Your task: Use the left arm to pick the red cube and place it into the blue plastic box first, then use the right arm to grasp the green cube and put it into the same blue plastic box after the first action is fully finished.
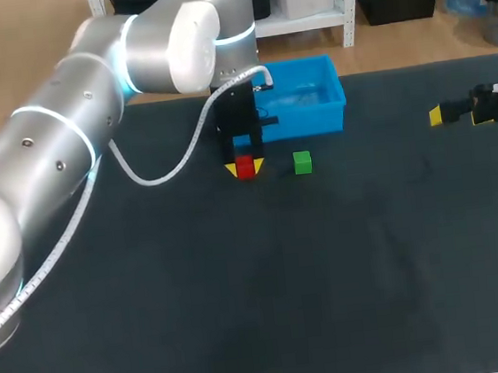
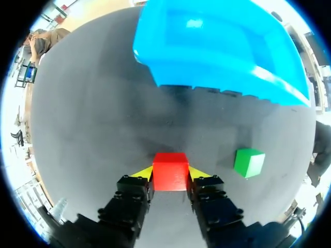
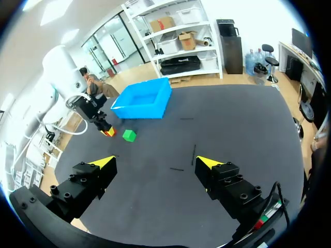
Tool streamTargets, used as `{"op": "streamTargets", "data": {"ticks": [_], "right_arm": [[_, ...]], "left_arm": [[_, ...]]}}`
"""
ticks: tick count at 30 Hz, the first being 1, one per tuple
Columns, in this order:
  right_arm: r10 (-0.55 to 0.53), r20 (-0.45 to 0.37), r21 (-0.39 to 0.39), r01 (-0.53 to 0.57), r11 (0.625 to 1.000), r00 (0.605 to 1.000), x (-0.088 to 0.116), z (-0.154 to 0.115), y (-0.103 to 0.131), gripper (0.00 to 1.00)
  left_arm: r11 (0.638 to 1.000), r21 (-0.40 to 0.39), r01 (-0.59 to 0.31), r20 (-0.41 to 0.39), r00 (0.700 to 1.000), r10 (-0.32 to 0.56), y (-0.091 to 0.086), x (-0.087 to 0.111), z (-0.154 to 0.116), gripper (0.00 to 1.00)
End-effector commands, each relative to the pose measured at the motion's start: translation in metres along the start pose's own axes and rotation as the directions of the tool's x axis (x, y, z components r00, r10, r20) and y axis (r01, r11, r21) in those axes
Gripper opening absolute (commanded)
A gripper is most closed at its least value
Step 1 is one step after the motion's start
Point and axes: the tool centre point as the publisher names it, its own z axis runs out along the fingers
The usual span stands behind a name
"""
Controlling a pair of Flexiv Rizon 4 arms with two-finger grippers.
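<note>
The first step of the task is judged to be in hand. The small red cube (image 2: 169, 170) is seen between the left jaws, at the end of the left arm (image 1: 66, 143), on or just over the dark worktop (image 1: 244, 312); whether it has been lifted clear cannot be told. The yellow fingertips (image 2: 143, 172) are pressed against two opposite sides of it, so the left jaws are taken to be closed on the red cube, set no wider than the cube itself. The small green cube (image 2: 249, 161) is found just beside it, to its right, apart from it and untouched. Ahead of both cubes, near but not touching them, the blue plastic box (image 2: 222, 75) is set with its open top upward, and no cube is seen inside it.

For the next move a lift is called for, high enough for the near wall of the box to be cleared, then a short carry forward over the opening before the cube is let go. The second step is judged not yet begun.

Farthest off, the right arm (image 1: 494, 105) is seen at the right edge of the worktop, well apart from cubes and box. The right jaws are spread wide, and nothing is gripped or touched by them
</note>
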Motion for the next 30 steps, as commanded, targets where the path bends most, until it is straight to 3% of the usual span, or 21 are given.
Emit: {"op": "streamTargets", "data": {"ticks": [1,30], "right_arm": [[0.0,-0.001,0.001,0.0,1.0,1.0,0.0,0.0,0.0,1.0],[0.0,-0.001,0.001,0.0,1.0,1.0,0.0,0.0,0.0,1.0]], "left_arm": [[1.0,-0.001,-0.003,-0.096,0.995,0.003,0.0,-0.005,-0.007,0.0],[0.998,0.06,-0.035,0.024,0.999,0.034,0.009,-0.002,-0.053,0.0]]}}
